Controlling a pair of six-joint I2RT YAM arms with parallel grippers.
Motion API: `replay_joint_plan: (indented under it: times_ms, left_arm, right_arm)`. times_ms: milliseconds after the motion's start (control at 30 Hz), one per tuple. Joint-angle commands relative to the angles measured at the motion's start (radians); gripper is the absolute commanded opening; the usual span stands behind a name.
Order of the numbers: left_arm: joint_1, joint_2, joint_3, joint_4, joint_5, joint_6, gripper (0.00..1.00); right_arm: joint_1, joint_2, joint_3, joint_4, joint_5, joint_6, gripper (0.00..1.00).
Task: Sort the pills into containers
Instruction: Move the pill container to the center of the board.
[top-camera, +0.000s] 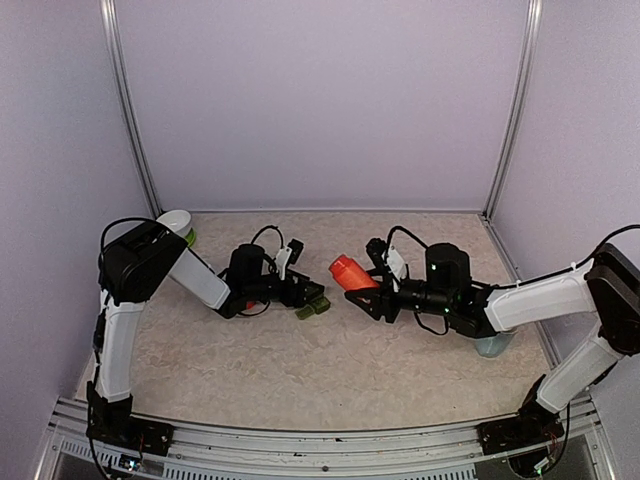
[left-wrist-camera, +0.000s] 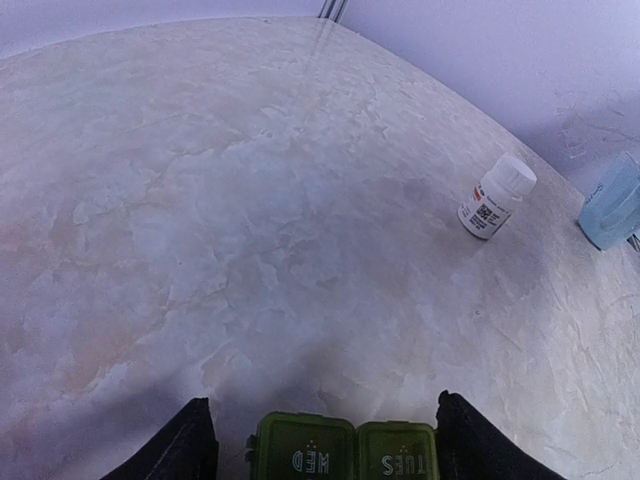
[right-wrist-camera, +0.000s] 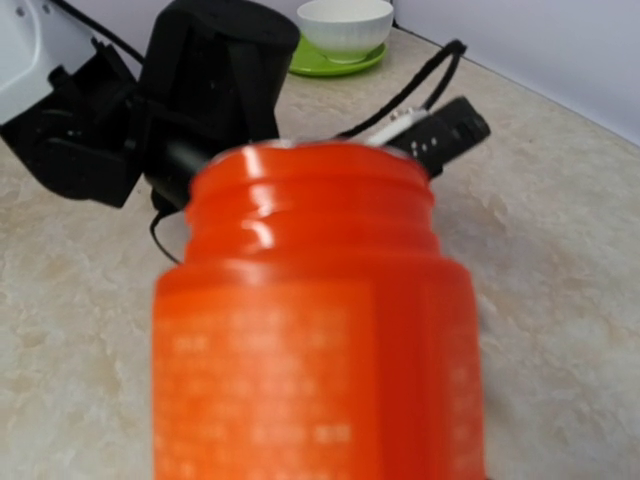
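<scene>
Top external view: the containers (top-camera: 313, 308), a dark green strip, lie near the middle of the tabletop (top-camera: 330, 380), a little toward its left edge. My left gripper (top-camera: 303, 296) is right at them. My right gripper (top-camera: 372, 290) grips an orange bottle (top-camera: 350, 271), tipped with its mouth toward the strip. A white bowl (top-camera: 175, 220) sits at the far left corner.

Left wrist view: my left gripper (left-wrist-camera: 328, 442) stands parted, one finger on each side of the containers (left-wrist-camera: 345, 450). One finger sits against the TUES end, while a gap shows beside the WED end, so nothing is pinched yet. I judge the strip light, stiff and smooth-walled, likely to skid on the tabletop or twist under a one-sided push. I would pinch its outer walls low, below the lid seams. A white pill bottle (left-wrist-camera: 497, 197) and a pale blue mug (left-wrist-camera: 610, 200) stand toward the right edge.

Right wrist view: the orange bottle (right-wrist-camera: 320, 330) fills the frame, capless, threads bare. My own fingers are hidden behind it, so the grip is probably low on its body. Pills inside, if any, are hidden.
</scene>
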Motion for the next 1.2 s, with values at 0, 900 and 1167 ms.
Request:
replay_joint_plan:
  times_ms: [0,900,1167]
  left_arm:
    - [0.019,0.011,-0.018,-0.012,0.067,-0.002,0.74]
    - [-0.014,0.024,-0.013,-0.029,0.08,0.056,0.83]
    - [-0.023,0.019,-0.046,0.001,0.091,0.055,0.79]
  right_arm:
    - [-0.008,-0.041,-0.01,-0.001,0.0,0.012,0.31]
    - [-0.008,-0.053,-0.025,0.001,0.006,0.014,0.31]
    - [-0.008,-0.061,-0.029,0.0,0.009,0.014,0.31]
